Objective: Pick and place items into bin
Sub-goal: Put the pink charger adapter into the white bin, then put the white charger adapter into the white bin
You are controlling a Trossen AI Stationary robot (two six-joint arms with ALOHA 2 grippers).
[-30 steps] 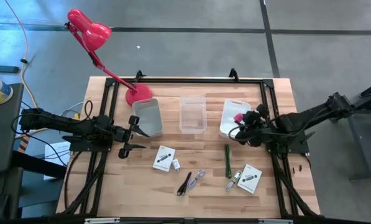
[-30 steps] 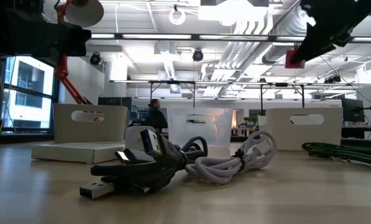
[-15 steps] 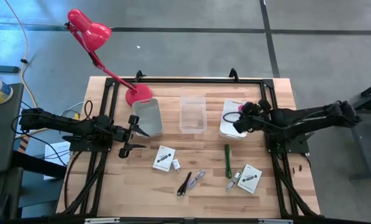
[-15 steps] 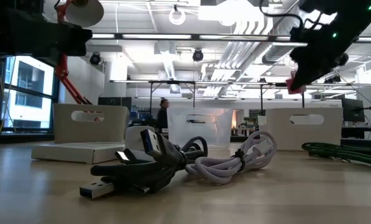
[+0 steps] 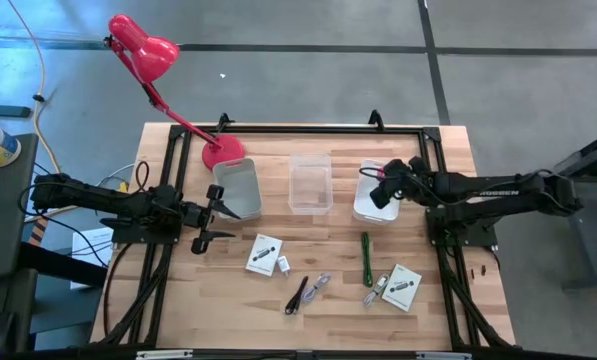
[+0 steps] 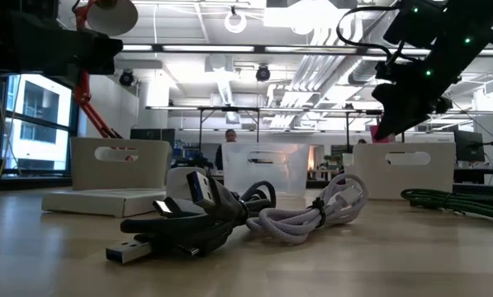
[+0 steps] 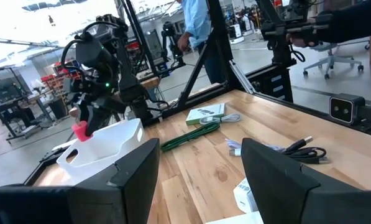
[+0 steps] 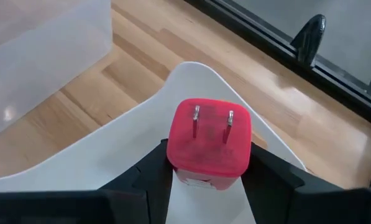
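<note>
High view: the right gripper (image 5: 382, 190) hangs over the white plastic bin (image 5: 369, 204), the rightmost of three bins in a row across the wooden table (image 5: 318, 300). The clear plastic bin (image 5: 310, 184) is just beside the white bin, and the grey bin (image 5: 237, 187) is past that. The left gripper (image 5: 216, 215) waits just in front of the grey bin, its fingers spread wide with nothing between them. Open tabletop lies in front of the white bin before the bundled green cable (image 5: 366, 258). Two white cards with dark print (image 5: 264, 254) (image 5: 402, 286) and a black cable (image 5: 297, 295) lie farther from the white bin, near the front edge.

Low view: the right gripper (image 6: 384, 124) hangs above the white bin (image 6: 401, 171), clear of its rim. The black cable (image 6: 192, 221) and a white cable (image 6: 312, 214) touch in the foreground.

Left wrist view: the red-pink cube plug (image 7: 80, 130) is in the right gripper, just above the white bin's (image 7: 104, 143) rim. The left fingers (image 7: 135, 177) stand wide apart.

Right wrist view: the two dark fingers (image 8: 145, 171) clamp the red-pink cube plug (image 8: 209, 140) from both sides, metal prongs pointing away from the fingers. The white bin's (image 8: 110, 155) curved rim lies right under it.
</note>
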